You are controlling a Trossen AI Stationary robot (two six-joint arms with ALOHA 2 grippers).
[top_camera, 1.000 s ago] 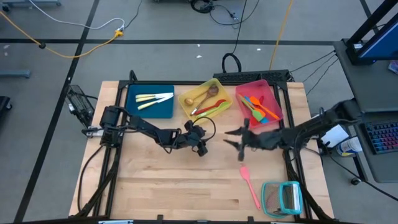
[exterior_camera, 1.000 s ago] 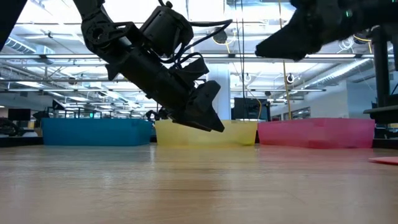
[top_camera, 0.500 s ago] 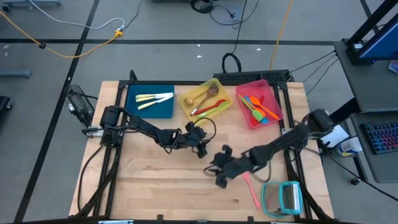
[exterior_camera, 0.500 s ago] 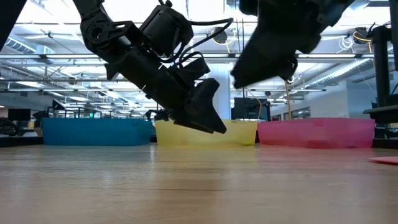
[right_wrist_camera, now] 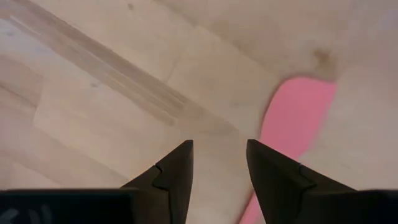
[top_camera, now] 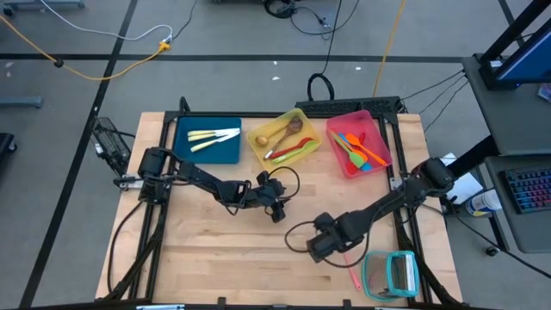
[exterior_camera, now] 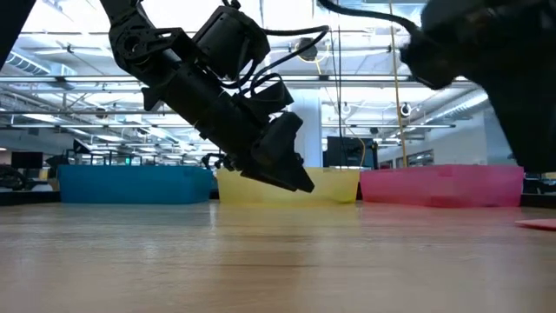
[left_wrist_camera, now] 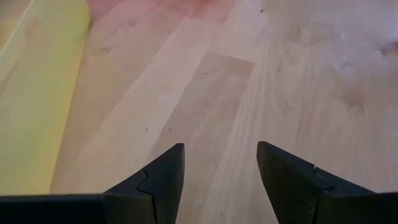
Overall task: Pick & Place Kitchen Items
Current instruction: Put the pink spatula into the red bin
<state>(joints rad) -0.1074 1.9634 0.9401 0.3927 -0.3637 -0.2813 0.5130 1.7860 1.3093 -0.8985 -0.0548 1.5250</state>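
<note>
Your right gripper (top_camera: 317, 248) swung down from pink tray (top_camera: 379, 164) to pink spatula (top_camera: 348, 263), fingers apart, probably not touching yet; pickup next. Left gripper (top_camera: 275, 209) unmoved near yellow tray (top_camera: 258, 129), fingers apart, empty.

Two dark, near-black jointed arms; left arm (top_camera: 202, 179) and right arm (top_camera: 387, 205) carry looping black cables; blocky wrist housings; matte black wedge-shaped fingers (left_wrist_camera: 158, 180).

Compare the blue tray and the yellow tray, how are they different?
The blue tray holds only pale cutlery; the yellow tray holds wooden spoons and red and green utensils. The blue tray sits square to the table; the yellow tray is turned at an angle. Both are rectangular, along the table's far edge.
</note>
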